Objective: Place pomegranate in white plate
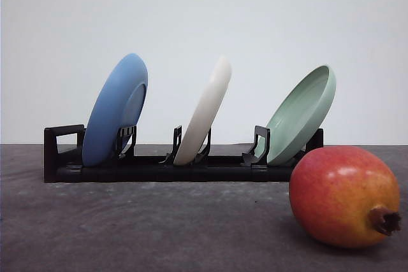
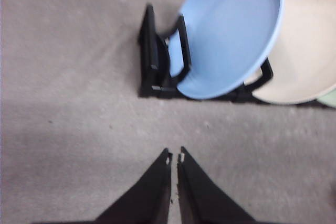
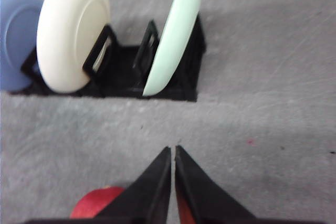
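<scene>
Right gripper (image 3: 173, 153) pinched together, empty, high above table; white plate (image 3: 71, 30) racked well ahead.

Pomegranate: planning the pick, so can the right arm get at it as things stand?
Probably yes. The pomegranate lies on open table well below the shut right end effector, apart from the black rack, with nothing between them.

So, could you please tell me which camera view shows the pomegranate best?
The front view: the round, glossy red-to-yellow pomegranate lies whole on the grey table near the right edge, its dark calyx pointing right. The right wrist view catches just a red sliver of it behind the shut right claw.
</scene>
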Motion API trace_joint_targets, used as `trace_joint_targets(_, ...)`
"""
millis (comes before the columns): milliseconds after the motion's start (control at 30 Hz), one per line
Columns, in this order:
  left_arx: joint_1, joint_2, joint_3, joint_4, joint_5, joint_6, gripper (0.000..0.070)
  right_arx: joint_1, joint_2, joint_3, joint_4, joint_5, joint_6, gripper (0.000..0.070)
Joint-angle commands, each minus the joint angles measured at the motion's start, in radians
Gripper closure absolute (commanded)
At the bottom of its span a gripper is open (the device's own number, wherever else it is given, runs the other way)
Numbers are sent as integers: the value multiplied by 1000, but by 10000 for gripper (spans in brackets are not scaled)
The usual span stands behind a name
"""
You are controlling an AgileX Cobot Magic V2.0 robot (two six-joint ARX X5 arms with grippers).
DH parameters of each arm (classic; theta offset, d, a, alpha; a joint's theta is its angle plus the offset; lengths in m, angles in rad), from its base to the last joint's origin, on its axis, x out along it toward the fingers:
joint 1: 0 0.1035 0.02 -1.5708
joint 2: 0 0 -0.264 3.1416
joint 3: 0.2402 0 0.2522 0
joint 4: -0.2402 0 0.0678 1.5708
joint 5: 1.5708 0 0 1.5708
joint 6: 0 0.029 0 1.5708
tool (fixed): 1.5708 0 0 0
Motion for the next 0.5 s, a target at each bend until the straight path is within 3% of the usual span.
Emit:
trace_joint_targets(0,-23,25,30,10,8,44,697,31,14,16,20,6,-39,693)
trace_joint_targets(267,-188,97,68,35,6,161,697,176,36,16,49,41,-95,692)
trace_joint_targets(433,-228,104,75,35,6,200,693,195,36,16,49,40,-112,691)
trace_joint_targets(467,-229,104,75,36,8,201,663,195,36,17,49,40,-112,670)
